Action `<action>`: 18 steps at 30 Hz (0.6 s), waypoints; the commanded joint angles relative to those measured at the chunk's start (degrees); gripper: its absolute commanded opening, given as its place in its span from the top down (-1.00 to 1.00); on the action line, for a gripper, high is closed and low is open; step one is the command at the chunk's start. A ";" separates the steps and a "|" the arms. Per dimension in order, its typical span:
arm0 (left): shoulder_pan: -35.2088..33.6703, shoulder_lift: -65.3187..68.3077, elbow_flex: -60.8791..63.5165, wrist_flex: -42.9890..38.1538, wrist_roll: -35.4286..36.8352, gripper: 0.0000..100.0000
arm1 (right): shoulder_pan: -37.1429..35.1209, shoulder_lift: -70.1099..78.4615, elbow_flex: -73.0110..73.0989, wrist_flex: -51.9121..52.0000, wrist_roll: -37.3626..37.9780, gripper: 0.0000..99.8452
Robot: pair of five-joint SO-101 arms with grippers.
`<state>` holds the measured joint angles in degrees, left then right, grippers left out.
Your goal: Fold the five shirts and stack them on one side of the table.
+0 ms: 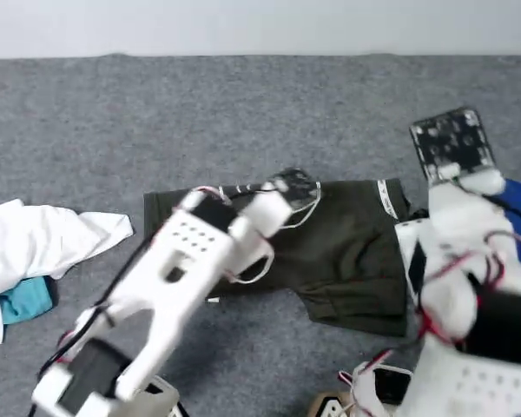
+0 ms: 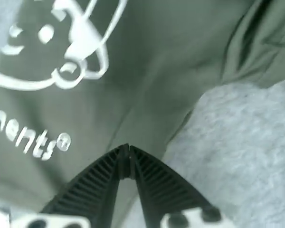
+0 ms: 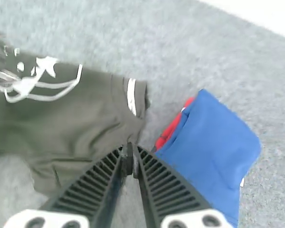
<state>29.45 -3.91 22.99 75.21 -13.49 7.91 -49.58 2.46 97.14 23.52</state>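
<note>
So, nearest in the high view, both arms come up from the bottom edge of the frame. The left one leans over the left half of the green shirt (image 1: 347,252), and the right one stands at the lower right beside it. The left gripper (image 2: 128,159) has its fingers pressed together at the tips, with no cloth visibly caught between them. It hangs over the shirt's edge, below the white print. The right gripper (image 3: 131,156) is likewise closed tip to tip and carries nothing. It hangs over the shirt's rumpled edge, facing the gap between it and the blue shirt (image 3: 209,147).

The green shirt lies sideways across the centre of the frame, flat on the left and bunched at its lower right. At the right edge the blue shirt sits on a red shirt (image 3: 173,130), and they look like the start of the stack. At the left edge a white shirt (image 1: 35,243) lies loose over a teal shirt (image 1: 26,300). Grey table (image 1: 243,104) runs back to a white wall.

The step in hand looks like folding the green shirt, third of five. The next move probably calls for the left gripper to open, drop to an edge and pinch a single layer. The bunched corner may drag when the cloth is carried over.
</note>
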 commanded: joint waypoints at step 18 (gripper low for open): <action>21.01 33.93 -50.59 16.88 -0.35 0.75 | -0.04 -8.75 -3.08 0.13 -3.52 0.98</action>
<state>47.47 28.00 -21.67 89.98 -12.97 8.00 -58.20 2.37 97.23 20.88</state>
